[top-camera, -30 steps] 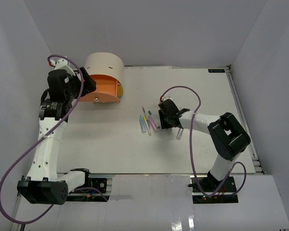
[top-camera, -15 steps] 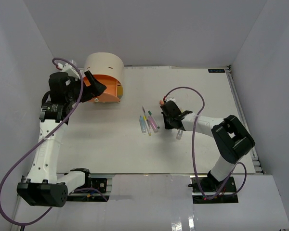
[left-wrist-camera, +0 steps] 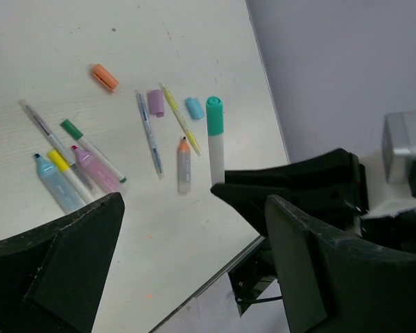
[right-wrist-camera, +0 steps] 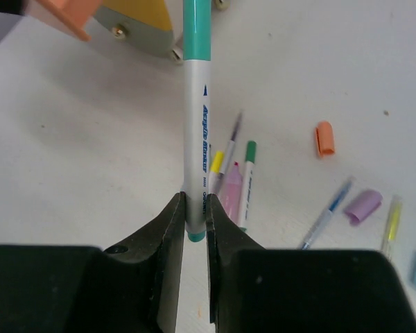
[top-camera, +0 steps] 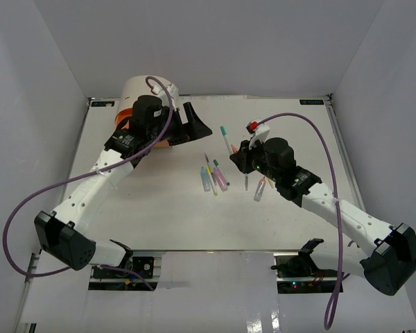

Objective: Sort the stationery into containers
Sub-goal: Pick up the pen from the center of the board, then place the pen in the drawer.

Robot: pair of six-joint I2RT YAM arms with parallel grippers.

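Observation:
My right gripper [top-camera: 240, 158] [right-wrist-camera: 195, 215] is shut on a white marker with a teal cap [top-camera: 227, 137] [right-wrist-camera: 195, 118] and holds it raised, cap pointing towards the cabinet. The marker also shows in the left wrist view [left-wrist-camera: 215, 139]. The beige cabinet [top-camera: 144, 89] stands at the back left; its orange drawer [top-camera: 123, 115] peeks out behind my left arm. My left gripper [top-camera: 200, 125] [left-wrist-camera: 194, 208] is open and empty, just right of the cabinet. Several pens [top-camera: 213, 177] [left-wrist-camera: 76, 166] lie in a cluster mid-table.
More pens [top-camera: 260, 187] lie right of the cluster. Orange [left-wrist-camera: 105, 76], purple [left-wrist-camera: 155, 102] and blue [left-wrist-camera: 194, 107] caps lie loose among them. The drawer fronts with knobs [right-wrist-camera: 147, 41] show at the top of the right wrist view. White walls enclose the table.
My right gripper has lifted the teal-capped marker off the table and up towards the cabinet. My left arm swung from the cabinet's left side to its right front.

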